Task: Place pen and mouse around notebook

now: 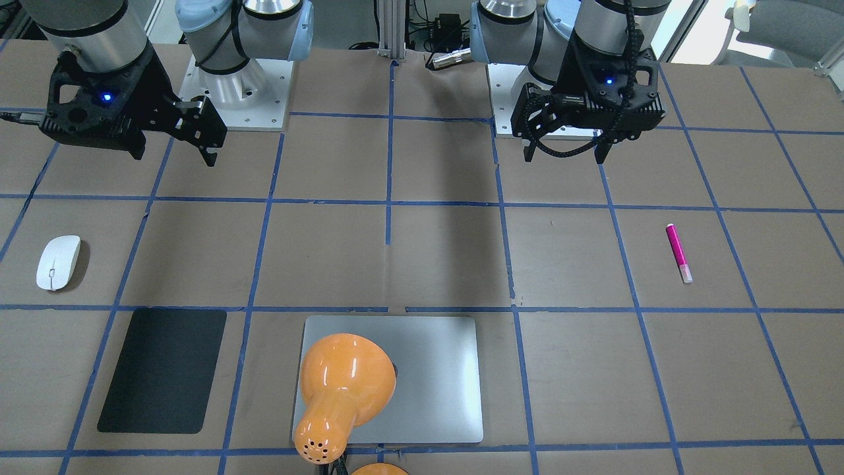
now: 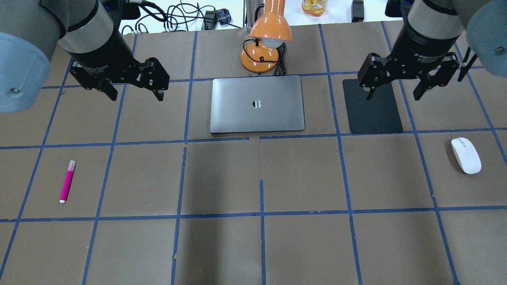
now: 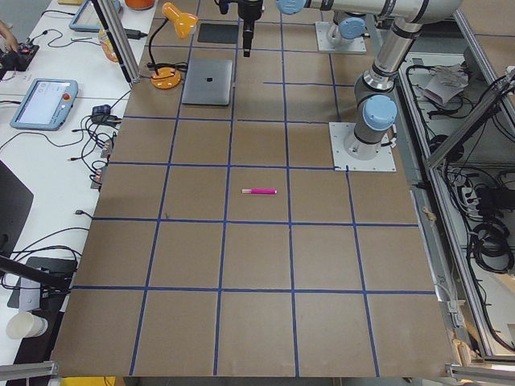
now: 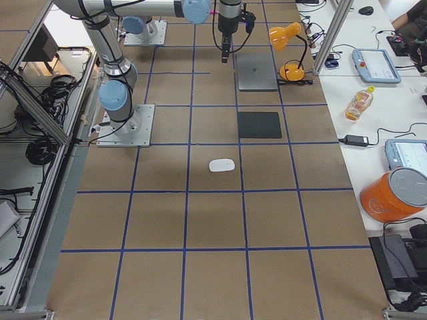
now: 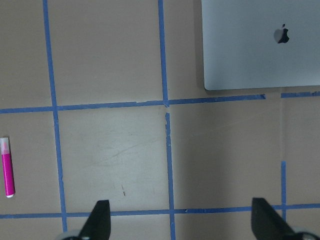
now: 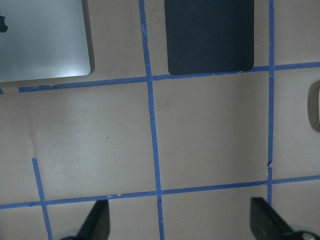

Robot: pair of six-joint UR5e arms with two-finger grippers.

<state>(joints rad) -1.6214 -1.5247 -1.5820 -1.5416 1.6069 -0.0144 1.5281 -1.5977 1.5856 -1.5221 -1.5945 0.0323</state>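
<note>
The silver-grey notebook lies closed at the far middle of the table. Far to its left, near the table's left side, lies the magenta pen, also in the left wrist view. The white mouse rests at the right, nearer than the black mat. My left gripper hangs open above the table left of the notebook, holding nothing. Over the bare table just nearer than the mat my right gripper also hangs open and empty. Only the mouse's edge shows in the right wrist view.
A matte black mat lies right of the notebook. An orange desk lamp stands just behind the notebook, its shade over the notebook's far edge. Blue tape lines grid the brown table. Cables and devices sit beyond the far edge.
</note>
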